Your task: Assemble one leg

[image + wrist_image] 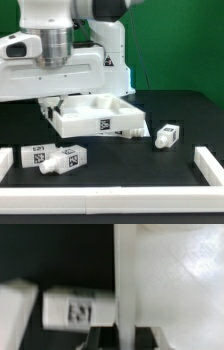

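The gripper (125,338) looks clamped on the table top (180,286) rim, one finger each side, though it's blurry. A leg (75,309) lies right beside that rim, outside.

a white square table-top piece (80,124) is held up in the gripper above a black table (130,165), in the middle of the exterior view. it has a raised rim all round, a shallow open hollow facing up, and a small black-and-white square tag on the wall facing the camera. a low white rail (110,196) runs along the near edge of the black table, with short arms turning back at both ends. a plain green backdrop (175,45) stands behind. in the wrist view the table-top piece (175,291) is a pale blurred surface with a straight raised edge, beside the black table (50,252).
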